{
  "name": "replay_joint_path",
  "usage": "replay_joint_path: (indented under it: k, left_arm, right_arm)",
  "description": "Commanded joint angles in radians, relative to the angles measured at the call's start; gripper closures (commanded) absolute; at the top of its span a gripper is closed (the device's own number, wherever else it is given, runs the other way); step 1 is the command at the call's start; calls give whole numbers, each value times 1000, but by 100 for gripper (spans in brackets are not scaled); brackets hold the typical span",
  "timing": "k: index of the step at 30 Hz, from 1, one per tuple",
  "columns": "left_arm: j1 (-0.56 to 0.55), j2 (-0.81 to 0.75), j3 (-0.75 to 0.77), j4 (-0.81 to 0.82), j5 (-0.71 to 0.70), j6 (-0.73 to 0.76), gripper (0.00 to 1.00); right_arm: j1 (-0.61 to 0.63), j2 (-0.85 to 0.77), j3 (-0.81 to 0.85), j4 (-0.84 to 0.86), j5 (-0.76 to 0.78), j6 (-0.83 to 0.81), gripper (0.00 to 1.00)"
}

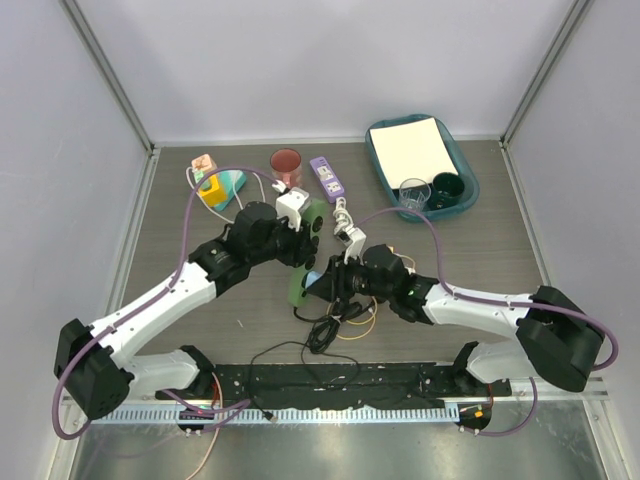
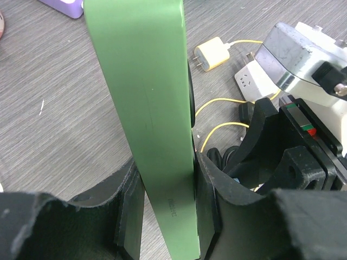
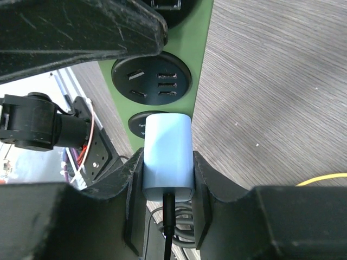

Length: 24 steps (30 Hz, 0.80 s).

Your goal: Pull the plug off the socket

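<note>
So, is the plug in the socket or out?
In, it seems: the plug sits flush against the socket, no prongs showing.

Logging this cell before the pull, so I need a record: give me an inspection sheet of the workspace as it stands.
Surface: grey wood-grain table.
Job's things: plug against an outlet of the green strip.
Clutter: purple strip, red cup, yellow cube, tray holding paper, glass, dark cup.
Grippers: left gripper shut on green strip; right gripper shut on plug.
Cables: black cords and yellow cable loose on the table.
Surroundings: pale walls on three sides.
</note>
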Motion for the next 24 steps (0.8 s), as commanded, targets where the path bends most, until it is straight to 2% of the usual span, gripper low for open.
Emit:
replay_joint_path:
  k: [1,4,6,9,10,15,18,21,24]
  left_arm:
    - [47,37,-14,-90,-226,124,100]
    - [47,46,-14,-86,-238,118,100]
    - [47,60,-9,-94,-244,116,100]
    - [49,78,-1,-105,-249,119,100]
    - [49,83,2,-108,-250,124,100]
    - [61,88,-3,-87,-256,147,100]
    - [63,98,-1,-90,-265,156,100]
    - [63,95,-7,-85,-269,156,100]
    - [64,100,-11,-86,-278,152,100]
  right_arm:
    - [17,-23,78,-69,98,-54,99]
    - [49,-10,130,-118,180,-80,99]
    - [88,-3,170,-164,289,-100,99]
    - [94,-10,159,-157,310,-129,99]
    - [91,-19,152,-152,295,-135,99]
    - [-27,-81,93,-95,-88,-118,99]
    - [-70,-110,64,-63,-216,-95,99]
    - [-79,-128,53,-51,-270,-78,99]
    - [-78,-134,67,-93,-241,-81,99]
